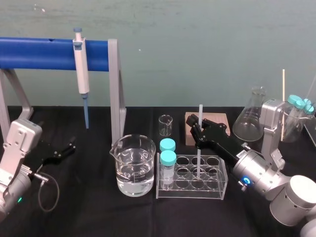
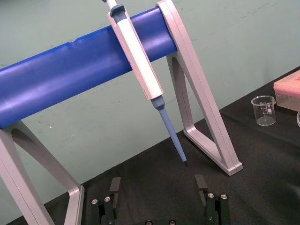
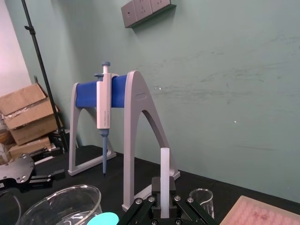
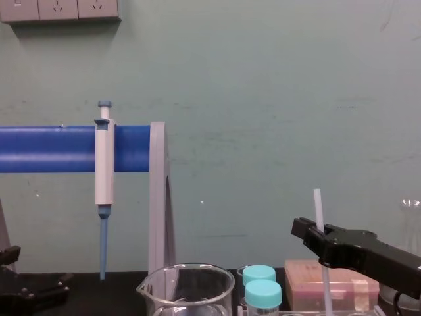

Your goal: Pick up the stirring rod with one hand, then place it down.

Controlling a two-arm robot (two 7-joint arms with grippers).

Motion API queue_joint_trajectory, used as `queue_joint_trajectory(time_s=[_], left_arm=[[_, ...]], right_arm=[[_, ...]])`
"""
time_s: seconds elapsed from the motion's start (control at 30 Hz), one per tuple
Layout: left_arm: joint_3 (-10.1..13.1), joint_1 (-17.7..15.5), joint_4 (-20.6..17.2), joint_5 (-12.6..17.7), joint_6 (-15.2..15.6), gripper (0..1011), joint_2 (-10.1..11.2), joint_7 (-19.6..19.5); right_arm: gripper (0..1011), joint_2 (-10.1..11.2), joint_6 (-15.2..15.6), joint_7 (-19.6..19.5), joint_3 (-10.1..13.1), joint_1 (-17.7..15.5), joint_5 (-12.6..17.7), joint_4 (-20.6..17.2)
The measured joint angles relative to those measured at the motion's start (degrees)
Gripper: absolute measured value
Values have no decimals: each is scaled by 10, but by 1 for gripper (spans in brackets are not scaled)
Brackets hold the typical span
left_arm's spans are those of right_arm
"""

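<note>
The right gripper is clamped on the stirring rod to hold it upright at the rack, while the left gripper sits open, idle.

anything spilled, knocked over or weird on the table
Nothing stands out. The right gripper holds the stirring rod upright, its lower end at the tube rack. The beaker stands upright with no spill seen around it, the pipette hangs on its stand, and the left gripper is parked open at the left.
</note>
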Motion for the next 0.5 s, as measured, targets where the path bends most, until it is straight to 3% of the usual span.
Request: queue_joint_trajectory(time_s=[0.5], left_arm=[[0,0,0,0,0,1000,0,0]], right_arm=[[66,1,-1,-9,-1,-2,-11,-4]])
